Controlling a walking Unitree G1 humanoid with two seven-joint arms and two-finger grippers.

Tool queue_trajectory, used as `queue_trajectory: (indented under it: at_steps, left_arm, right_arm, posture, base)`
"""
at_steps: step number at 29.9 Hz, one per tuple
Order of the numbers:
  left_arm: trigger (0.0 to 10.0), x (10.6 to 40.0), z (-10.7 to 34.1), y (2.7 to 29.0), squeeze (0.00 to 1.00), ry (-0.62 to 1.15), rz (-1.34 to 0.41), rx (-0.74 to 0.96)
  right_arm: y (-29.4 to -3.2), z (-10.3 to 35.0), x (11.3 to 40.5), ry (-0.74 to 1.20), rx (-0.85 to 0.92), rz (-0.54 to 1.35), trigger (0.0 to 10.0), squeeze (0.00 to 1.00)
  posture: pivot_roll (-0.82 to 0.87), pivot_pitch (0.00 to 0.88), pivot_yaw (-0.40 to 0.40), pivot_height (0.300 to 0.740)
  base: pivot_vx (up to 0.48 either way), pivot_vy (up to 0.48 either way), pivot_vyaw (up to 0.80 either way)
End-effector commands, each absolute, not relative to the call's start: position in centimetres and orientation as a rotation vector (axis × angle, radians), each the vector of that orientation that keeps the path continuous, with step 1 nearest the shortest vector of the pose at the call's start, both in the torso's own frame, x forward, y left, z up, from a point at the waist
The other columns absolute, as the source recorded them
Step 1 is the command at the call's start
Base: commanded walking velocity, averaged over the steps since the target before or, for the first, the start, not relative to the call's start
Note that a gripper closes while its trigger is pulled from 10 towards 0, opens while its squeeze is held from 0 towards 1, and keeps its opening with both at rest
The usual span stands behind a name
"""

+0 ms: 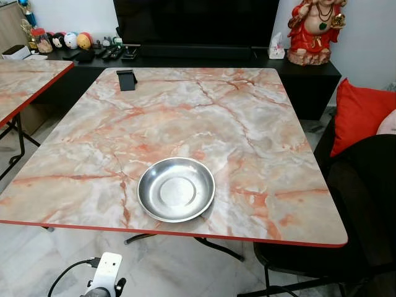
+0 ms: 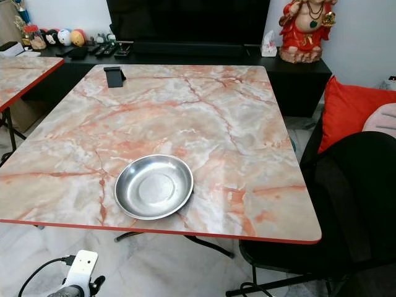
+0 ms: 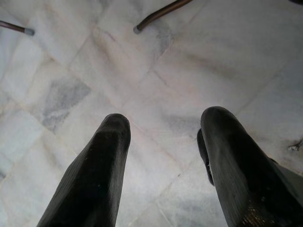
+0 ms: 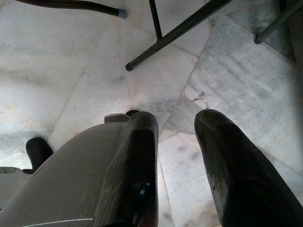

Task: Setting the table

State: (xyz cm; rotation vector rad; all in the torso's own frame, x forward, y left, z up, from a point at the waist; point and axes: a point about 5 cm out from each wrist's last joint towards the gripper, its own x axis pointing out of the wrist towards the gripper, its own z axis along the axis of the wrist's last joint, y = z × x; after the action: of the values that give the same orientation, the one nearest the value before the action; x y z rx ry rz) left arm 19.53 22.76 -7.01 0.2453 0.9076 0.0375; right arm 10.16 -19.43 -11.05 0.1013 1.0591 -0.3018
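A shallow steel bowl (image 1: 176,189) sits empty on the marble-patterned table (image 1: 204,117), close to its near red edge. My left arm hangs low below the table edge, its wrist unit (image 1: 105,275) showing at the bottom of the head view. In the left wrist view my left gripper (image 3: 163,127) is open over the pale floor tiles, with nothing between its fingers (image 3: 102,165). My right gripper (image 4: 175,125) also hangs open above the floor, empty, near the table's black legs (image 4: 175,33).
A small black phone stand (image 1: 126,79) is at the table's far left. A black chair (image 1: 365,210) with a red cushion (image 1: 359,114) stands to the right. A second marble table (image 1: 25,77) is at the left. Behind are a dark TV console (image 1: 204,55) and a red figurine (image 1: 312,31).
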Motion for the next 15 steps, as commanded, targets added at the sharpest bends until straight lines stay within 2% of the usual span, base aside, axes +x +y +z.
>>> queue_trajectory:
  at_steps: [1, 15]
  left_arm:
    - [10.0, 18.5, -7.5, 23.1, 0.00, 0.955, 0.059, 0.219]
    - [10.0, 17.3, -8.2, 22.7, 0.00, 1.002, 0.080, 0.148]
  right_arm:
    - [-19.0, -11.2, 9.9, 1.068, 0.103, -0.294, 10.0, 0.00]
    - [-19.4, -10.7, 10.6, 0.982, 0.107, -0.298, 10.0, 0.00]
  posture:
    - [0.00, 0.000, 0.016, 0.740]
    - [0.01, 0.000, 0.002, 0.740]
  base:
    - [0.000, 0.000, 0.00]
    - [0.000, 0.000, 0.00]
